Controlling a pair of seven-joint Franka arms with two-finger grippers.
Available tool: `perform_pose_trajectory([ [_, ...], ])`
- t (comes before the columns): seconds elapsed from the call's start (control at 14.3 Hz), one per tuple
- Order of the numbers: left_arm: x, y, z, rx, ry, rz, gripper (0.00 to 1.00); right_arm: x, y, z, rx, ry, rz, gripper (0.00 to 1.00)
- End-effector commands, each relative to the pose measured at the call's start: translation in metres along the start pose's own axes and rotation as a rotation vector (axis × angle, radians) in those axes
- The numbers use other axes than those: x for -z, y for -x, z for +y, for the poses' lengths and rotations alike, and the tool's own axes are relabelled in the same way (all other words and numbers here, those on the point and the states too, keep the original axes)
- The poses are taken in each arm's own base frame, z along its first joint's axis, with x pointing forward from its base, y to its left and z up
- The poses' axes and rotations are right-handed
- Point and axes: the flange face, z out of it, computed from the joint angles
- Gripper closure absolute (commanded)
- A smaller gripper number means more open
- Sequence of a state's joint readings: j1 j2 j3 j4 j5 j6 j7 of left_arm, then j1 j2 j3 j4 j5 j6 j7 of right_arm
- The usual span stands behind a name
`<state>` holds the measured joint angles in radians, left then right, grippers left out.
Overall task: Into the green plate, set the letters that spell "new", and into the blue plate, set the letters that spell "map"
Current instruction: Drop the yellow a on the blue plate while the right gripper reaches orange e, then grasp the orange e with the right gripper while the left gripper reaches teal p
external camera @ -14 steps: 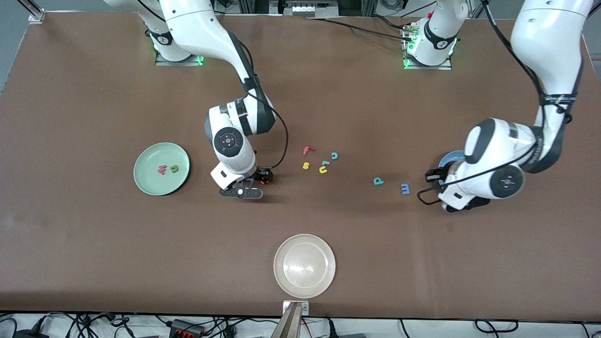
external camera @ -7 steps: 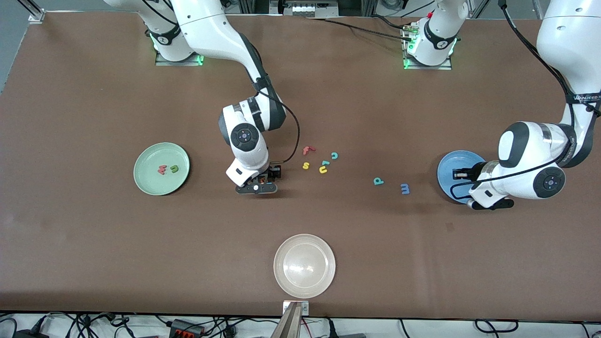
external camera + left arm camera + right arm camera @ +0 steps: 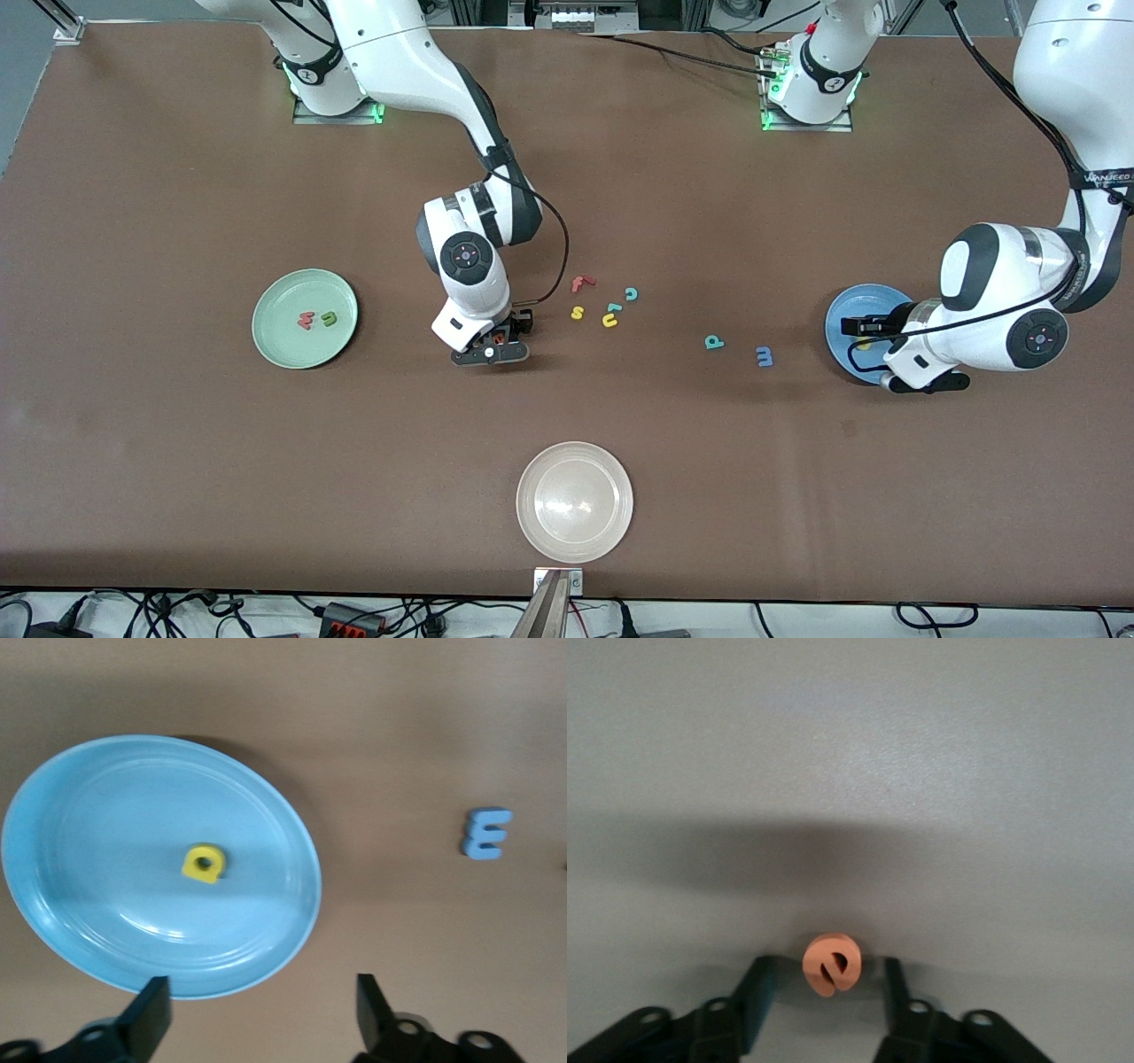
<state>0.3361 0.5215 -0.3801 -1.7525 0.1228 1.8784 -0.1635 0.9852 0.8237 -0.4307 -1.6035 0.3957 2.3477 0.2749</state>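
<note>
yellow a [image 3: 204, 863] in blue plate [image 3: 80, 930], left hand [image 3: 262, 1014] wide open over its rim.
right hand [image 3: 824, 992] brackets orange e [image 3: 830, 964] on tabletop [image 3: 177, 443], grip unclear; w [image 3: 306, 319], n [image 3: 330, 318] in green plate [image 3: 283, 347].

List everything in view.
green plate: 1, mint, right arm's end
w, n: 1 each, red, green, in green plate
blue plate: 1, blue, left arm's end
a: 1, yellow, in blue plate
white plate: 1, white, nearest camera
e: 1, orange, mid-table
f, s, c, u: 1 each, red, yellow, teal, yellow, clustered mid-table
unclear letter: 1, teal, in cluster
p, m: 1 each, teal, blue, between cluster and blue plate
right gripper: open, around e
left gripper: open, over blue plate
</note>
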Motion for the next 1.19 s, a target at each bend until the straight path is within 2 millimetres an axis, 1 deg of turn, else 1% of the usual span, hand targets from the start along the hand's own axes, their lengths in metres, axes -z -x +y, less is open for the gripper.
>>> perform_pose_trajectory([
  [0.0, 0.011, 0.015, 0.042, 0.059, -0.018, 0.009, 0.0, -0.002, -0.002, -0.004, 0.021, 0.0, 0.007, 0.49],
  [0.14, 0.006, 0.02, 0.1, 0.166, 0.008, 0.035, 0.0, -0.002, -0.002, -0.004, 0.02, -0.001, 0.007, 0.5],
  [0.21, 0.003, 0.021, 0.123, 0.192, 0.016, 0.06, 0.0, -0.002, -0.002, -0.004, 0.02, -0.001, 0.007, 0.5],
  [0.28, -0.005, 0.022, 0.149, 0.244, 0.03, 0.082, 0.0, -0.001, -0.003, -0.004, 0.022, -0.002, 0.008, 0.5],
  [0.35, -0.011, 0.023, 0.165, 0.283, 0.035, 0.096, 0.0, -0.001, -0.004, -0.002, 0.02, -0.001, 0.008, 0.5],
  [0.42, -0.02, 0.024, 0.182, 0.246, 0.018, 0.114, 0.0, -0.002, -0.004, -0.001, 0.02, 0.001, 0.007, 0.5],
  [0.49, -0.024, 0.025, 0.194, 0.206, -0.02, 0.153, 0.0, -0.003, -0.004, -0.001, 0.021, 0.002, 0.008, 0.5],
  [0.56, -0.026, 0.025, 0.198, 0.131, -0.072, 0.189, 0.0, -0.005, -0.003, -0.002, 0.025, 0.005, 0.006, 0.5],
  [0.63, -0.036, 0.025, 0.205, -0.008, -0.139, 0.207, 0.0, -0.005, -0.002, -0.003, 0.039, 0.008, 0.007, 0.5],
  [0.7, -0.044, 0.03, 0.22, -0.105, -0.157, 0.2, 0.0, -0.004, -0.003, -0.003, 0.042, 0.008, 0.008, 0.5],
  [0.77, -0.045, 0.033, 0.225, -0.164, -0.167, 0.195, 0.0, -0.005, -0.003, -0.002, 0.047, 0.01, 0.008, 0.5],
  [0.84, -0.048, 0.034, 0.225, -0.248, -0.176, 0.185, 0.0, -0.006, -0.002, -0.003, 0.047, 0.01, 0.006, 0.5],
  [0.98, -0.059, 0.038, 0.228, -0.415, -0.173, 0.186, 0.0, -0.006, -0.002, -0.003, 0.061, 0.01, 0.006, 0.5],
  [1.12, -0.072, 0.046, 0.243, -0.547, -0.148, 0.226, 0.0, -0.006, -0.002, -0.003, 0.077, 0.02, 0.009, 0.5],
])
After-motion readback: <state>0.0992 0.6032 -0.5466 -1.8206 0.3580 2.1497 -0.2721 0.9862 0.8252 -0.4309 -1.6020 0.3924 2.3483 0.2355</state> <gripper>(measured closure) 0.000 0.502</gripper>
